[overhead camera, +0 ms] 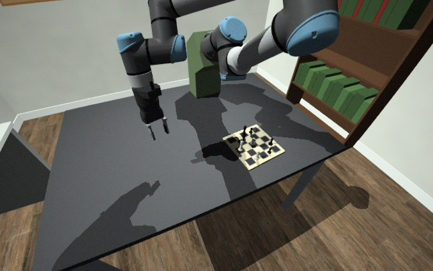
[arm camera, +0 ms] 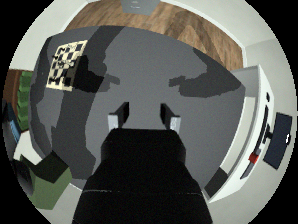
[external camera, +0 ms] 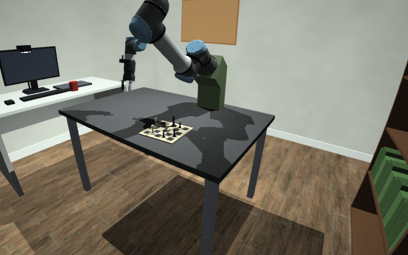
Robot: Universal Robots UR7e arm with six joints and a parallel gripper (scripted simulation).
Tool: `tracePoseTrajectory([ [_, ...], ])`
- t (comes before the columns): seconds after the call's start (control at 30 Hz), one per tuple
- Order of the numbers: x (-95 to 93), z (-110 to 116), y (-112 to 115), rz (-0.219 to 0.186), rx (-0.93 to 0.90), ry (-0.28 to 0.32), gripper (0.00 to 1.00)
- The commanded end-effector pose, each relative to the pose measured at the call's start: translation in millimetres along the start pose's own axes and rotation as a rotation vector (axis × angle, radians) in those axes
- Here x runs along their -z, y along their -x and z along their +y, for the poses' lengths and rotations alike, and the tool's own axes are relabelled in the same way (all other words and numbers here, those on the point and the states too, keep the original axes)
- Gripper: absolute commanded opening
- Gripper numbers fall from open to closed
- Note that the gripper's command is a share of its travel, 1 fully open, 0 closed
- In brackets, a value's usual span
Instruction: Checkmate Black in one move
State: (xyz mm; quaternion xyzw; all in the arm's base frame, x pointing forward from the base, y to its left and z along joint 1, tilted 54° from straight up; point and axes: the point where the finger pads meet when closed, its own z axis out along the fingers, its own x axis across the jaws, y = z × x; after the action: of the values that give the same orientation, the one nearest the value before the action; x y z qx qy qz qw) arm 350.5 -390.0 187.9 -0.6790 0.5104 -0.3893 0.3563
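A small chessboard (overhead camera: 278, 150) (external camera: 183, 128) (arm camera: 79, 47) lies on the dark table (overhead camera: 110, 174) (external camera: 231, 126) near its right edge in the top view. Several black and white pieces stand on it, too small to name; a tall black piece (overhead camera: 244, 131) (external camera: 173, 120) stands at the back and a white piece (overhead camera: 241, 146) (external camera: 152, 129) beside it. My gripper (overhead camera: 158, 131) (external camera: 126, 85) (arm camera: 145, 116) is open and empty. It hangs high over the far left part of the table, well away from the board.
The arm's green base (overhead camera: 203, 73) (external camera: 212, 85) stands at the table's back edge. A bookshelf (overhead camera: 363, 67) stands right of the table. A white desk (external camera: 41, 98) with a monitor (external camera: 28, 64), a keyboard and a red cup (external camera: 73, 85) stands behind the gripper.
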Motion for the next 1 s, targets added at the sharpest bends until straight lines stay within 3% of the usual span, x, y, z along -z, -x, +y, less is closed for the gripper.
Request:
tracePoseTrajectory([
  [0.0,-9.1,-7.5,10.9,-0.048,0.068,-0.044,1.00],
  [0.13,-18.4,-14.6,21.3,-0.092,0.129,-0.086,1.00],
  [0.53,-51.8,-41.2,67.5,-0.304,0.399,-0.256,1.00],
  [0.6,-51.8,-41.2,67.5,-0.304,0.399,-0.256,1.00],
  [0.97,-90.5,-71.4,120.3,-0.551,0.714,-0.451,1.00],
])
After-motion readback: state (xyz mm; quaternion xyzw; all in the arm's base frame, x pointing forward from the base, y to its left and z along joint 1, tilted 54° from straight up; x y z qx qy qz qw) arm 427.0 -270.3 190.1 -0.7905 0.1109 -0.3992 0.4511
